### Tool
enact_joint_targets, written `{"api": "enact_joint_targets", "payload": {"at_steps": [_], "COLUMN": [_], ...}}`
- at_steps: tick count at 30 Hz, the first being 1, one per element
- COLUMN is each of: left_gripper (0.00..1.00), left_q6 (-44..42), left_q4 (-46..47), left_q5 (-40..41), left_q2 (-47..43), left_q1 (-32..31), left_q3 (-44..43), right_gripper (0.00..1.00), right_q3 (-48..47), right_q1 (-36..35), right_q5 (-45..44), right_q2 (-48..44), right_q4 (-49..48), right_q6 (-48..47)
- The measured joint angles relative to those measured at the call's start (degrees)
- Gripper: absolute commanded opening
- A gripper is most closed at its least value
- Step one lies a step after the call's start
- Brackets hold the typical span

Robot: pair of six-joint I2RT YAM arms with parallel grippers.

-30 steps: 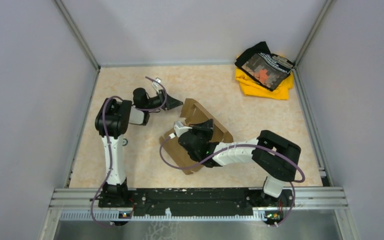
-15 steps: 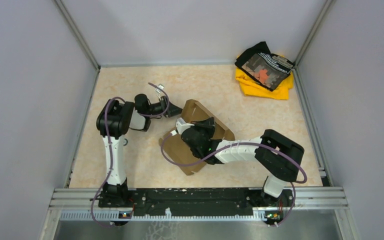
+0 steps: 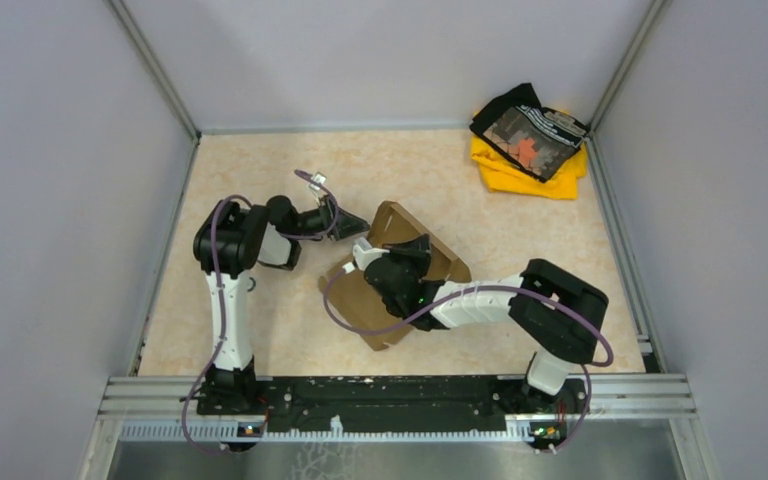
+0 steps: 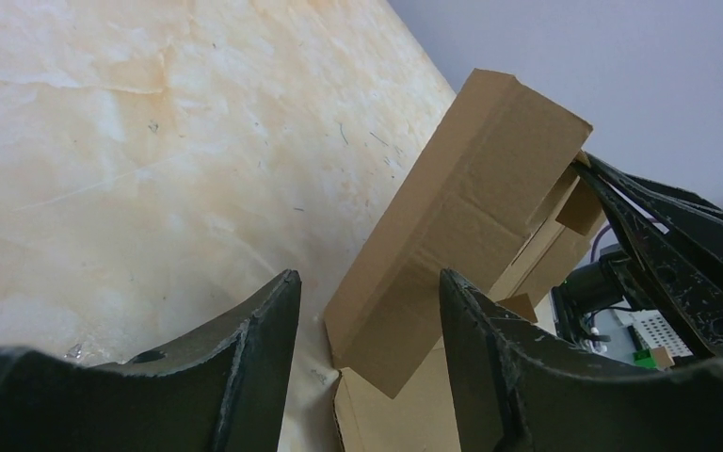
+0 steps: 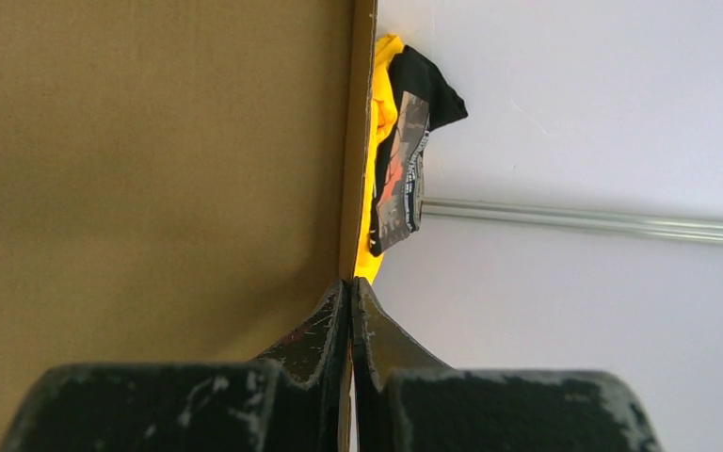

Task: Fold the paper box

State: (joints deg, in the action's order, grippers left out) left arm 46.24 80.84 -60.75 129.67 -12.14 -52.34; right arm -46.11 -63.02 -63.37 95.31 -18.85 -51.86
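Observation:
The brown paper box [image 3: 430, 250] lies partly folded in the middle of the table, with a side flap [image 4: 452, 217] standing up. My right gripper [image 3: 412, 247] is shut on a panel edge [image 5: 353, 141] of the box, the cardboard pinched between its fingertips. My left gripper [image 3: 356, 228] is open just left of the box's far-left corner. In the left wrist view the raised flap's lower corner shows between its fingers [image 4: 254, 348], not touched.
A yellow and black cloth pile [image 3: 530, 140] lies in the far right corner; it also shows past the box edge in the right wrist view [image 5: 397, 151]. Grey walls enclose the table on three sides. The arm bases stand on a black rail [image 3: 390, 395] at the near edge.
My left gripper has moved slightly toward the near edge, beside the box's far-left corner. The box has shifted slightly in my right gripper's grip.

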Motion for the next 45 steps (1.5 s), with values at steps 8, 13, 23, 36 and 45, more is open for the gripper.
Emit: {"api": "enact_joint_targets", "payload": {"at_steps": [8, 13, 23, 36, 45], "left_gripper": [0.63, 0.63, 0.62, 0.61, 0.61], "left_q6": [1.9, 2.25, 3.08, 5.16, 5.16], "left_q4": [3.85, 5.01, 6.45, 7.17, 7.19], "left_q5": [-0.35, -0.37, -0.46, -1.51, -1.81], "left_q2": [0.0, 0.0, 0.0, 0.02, 0.02], "left_q1": [-0.04, -0.28, -0.63, -0.94, -1.53], "left_q3": [1.14, 1.92, 3.58, 5.01, 5.57], "right_gripper": [0.0, 0.0, 0.0, 0.0, 0.0], "right_q3": [0.48, 0.68, 0.68, 0.66, 0.57], "right_q1": [-1.18, -2.01, -3.26, -3.34, -3.34], "right_q5": [-1.88, -3.23, -5.2, -5.88, -6.01], "right_q2": [1.92, 3.74, 5.7, 6.86, 7.19], "right_q4": [-2.93, -5.29, -8.59, -9.03, -9.03], "right_q6": [-2.64, -4.57, -7.15, -7.13, -7.08]}}
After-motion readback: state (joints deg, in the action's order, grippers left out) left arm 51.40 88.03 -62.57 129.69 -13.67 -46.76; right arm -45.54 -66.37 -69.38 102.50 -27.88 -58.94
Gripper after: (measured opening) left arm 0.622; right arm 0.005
